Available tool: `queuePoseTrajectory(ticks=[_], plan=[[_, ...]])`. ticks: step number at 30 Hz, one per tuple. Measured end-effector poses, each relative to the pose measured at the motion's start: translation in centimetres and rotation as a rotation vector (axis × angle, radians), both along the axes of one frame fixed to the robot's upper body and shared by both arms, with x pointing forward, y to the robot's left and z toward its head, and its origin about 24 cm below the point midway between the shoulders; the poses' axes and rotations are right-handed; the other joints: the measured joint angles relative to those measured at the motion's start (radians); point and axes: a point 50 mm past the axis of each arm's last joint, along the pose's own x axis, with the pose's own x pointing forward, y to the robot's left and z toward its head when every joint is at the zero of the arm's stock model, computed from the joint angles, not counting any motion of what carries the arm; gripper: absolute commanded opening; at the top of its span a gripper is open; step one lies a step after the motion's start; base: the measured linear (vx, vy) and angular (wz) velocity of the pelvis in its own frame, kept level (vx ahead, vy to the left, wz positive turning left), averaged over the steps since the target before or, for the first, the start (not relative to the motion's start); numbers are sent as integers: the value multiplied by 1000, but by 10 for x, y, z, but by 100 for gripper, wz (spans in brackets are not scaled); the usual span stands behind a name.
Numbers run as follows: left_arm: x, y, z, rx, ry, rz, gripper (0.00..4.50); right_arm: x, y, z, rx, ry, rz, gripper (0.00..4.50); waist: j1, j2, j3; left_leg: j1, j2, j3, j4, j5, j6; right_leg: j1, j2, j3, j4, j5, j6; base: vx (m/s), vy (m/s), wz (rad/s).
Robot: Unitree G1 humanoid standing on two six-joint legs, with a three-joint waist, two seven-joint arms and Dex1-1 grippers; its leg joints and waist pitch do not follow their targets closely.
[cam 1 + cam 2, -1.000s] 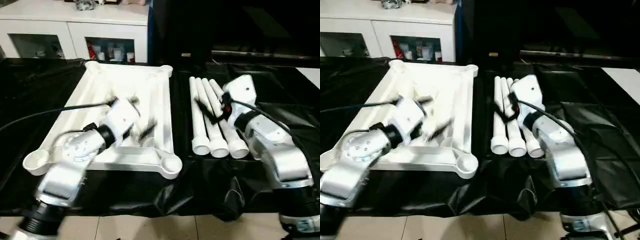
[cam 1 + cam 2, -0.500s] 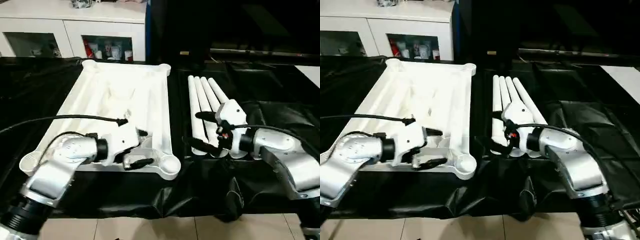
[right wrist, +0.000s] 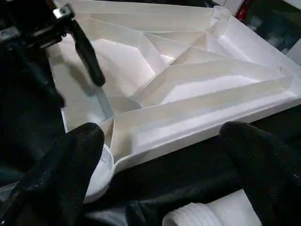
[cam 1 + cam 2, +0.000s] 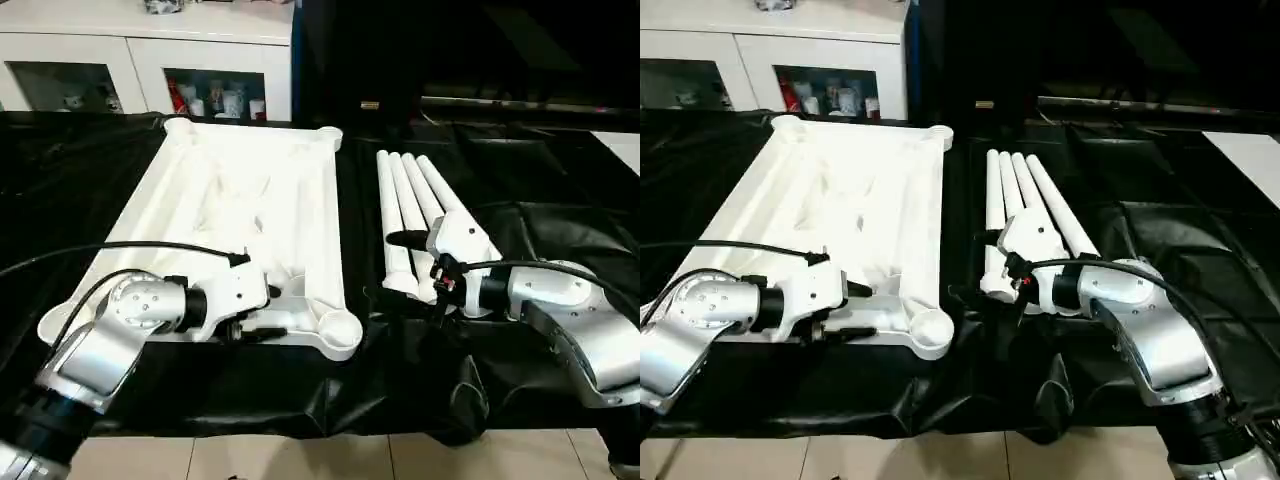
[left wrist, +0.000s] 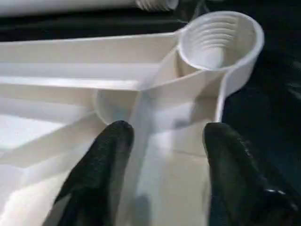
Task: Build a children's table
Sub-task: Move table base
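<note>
Two grippers (image 4: 262, 312) (image 4: 385, 270) flank tabletop (image 4: 240, 200) (seemingly untouched).

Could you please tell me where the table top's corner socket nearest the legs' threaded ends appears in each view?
Left eye view: corner socket, near corner of the table top, facing the legs.
Right eye view: same near corner.
Left wrist view: just beyond the left gripper, at.
Right wrist view: beside the right gripper, at.
Shared landmark: legs' threaded ends.

Smooth white plastic table top (image 4: 250, 200), slightly glossy ribs. Same plastic on tube legs (image 4: 405, 215). Shiny crinkled black sheet (image 4: 560, 200) underneath. Brushed silver metal forearms (image 4: 100, 345).
</note>
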Motion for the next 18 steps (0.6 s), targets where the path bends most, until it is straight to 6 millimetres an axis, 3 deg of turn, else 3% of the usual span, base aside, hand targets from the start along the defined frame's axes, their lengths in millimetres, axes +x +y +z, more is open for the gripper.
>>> queuePoseTrajectory(ticks=[18], plan=[[-4,5,0,42,131,-98,99,-6,1,-3,-15,21,32,450,-1,0,0,1,0,3,-10,0,0,-1,0,0,-6,-1,-1,0,0,0]])
